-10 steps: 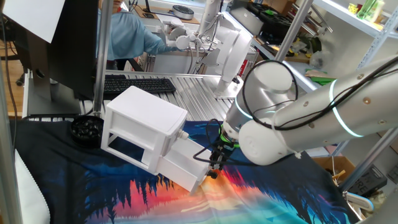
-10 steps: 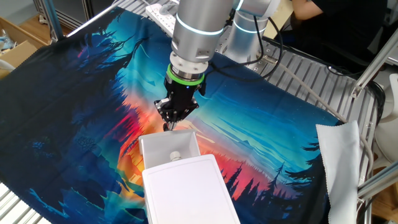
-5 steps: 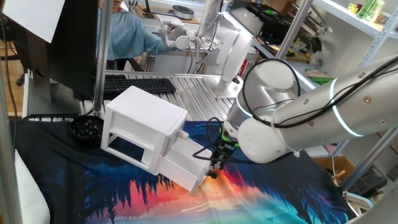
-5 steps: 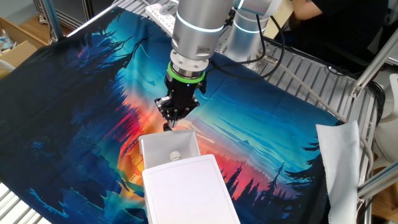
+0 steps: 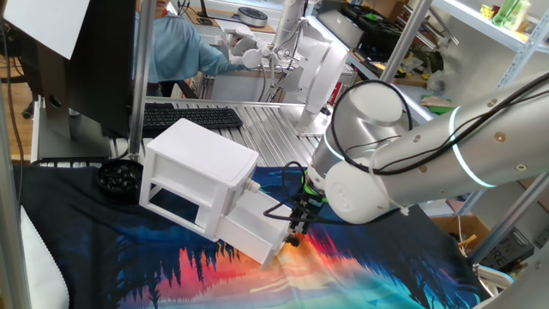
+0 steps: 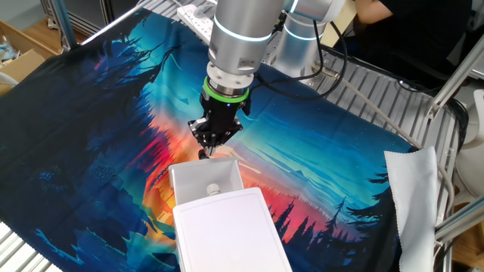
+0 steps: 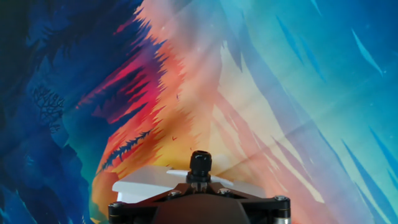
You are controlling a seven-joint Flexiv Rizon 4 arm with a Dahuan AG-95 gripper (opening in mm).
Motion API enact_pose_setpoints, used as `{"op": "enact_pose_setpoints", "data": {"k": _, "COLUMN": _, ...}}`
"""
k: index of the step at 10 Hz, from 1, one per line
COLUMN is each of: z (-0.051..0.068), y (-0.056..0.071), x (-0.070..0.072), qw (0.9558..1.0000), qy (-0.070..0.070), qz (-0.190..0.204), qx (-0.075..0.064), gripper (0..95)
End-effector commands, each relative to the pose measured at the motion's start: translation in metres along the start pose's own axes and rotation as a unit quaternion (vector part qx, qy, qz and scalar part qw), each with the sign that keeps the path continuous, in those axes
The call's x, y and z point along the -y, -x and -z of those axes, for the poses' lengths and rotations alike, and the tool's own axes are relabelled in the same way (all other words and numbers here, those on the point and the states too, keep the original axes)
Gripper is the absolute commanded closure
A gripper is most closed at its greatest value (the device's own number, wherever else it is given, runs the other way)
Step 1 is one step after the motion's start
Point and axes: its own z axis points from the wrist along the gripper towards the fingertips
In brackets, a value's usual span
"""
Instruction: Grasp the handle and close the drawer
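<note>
The small white cabinet (image 5: 196, 163) stands on the colourful cloth, and its bottom drawer (image 5: 250, 225) is pulled out toward the arm. From above the drawer (image 6: 195, 177) shows as an open white box. My gripper (image 5: 294, 235) is at the middle of the drawer's front, pointing down, and is shut on the tiny dark handle (image 7: 200, 163). In the hand view the handle sticks up between my closed fingertips (image 7: 194, 180), with the white drawer front (image 7: 146, 184) just behind. In the other fixed view the handle shows at my fingertips.
The top drawer's pale knob (image 5: 255, 184) juts out above the open drawer. A black round object (image 5: 118, 178) sits left of the cabinet, and a keyboard (image 5: 190, 117) lies behind it. A white cloth (image 6: 412, 196) hangs by metal posts at the right.
</note>
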Motion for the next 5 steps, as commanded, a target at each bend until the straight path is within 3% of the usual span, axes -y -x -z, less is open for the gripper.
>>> {"op": "enact_pose_setpoints", "data": {"k": 1, "z": -0.0017, "y": -0.0010, "x": -0.0004, "qw": 1.0000, "qy": -0.004, "qz": -0.004, "qx": -0.003, "gripper": 95.0}}
{"op": "enact_pose_setpoints", "data": {"k": 5, "z": -0.0017, "y": -0.0010, "x": -0.0004, "qw": 0.9998, "qy": -0.007, "qz": -0.018, "qx": -0.008, "gripper": 95.0}}
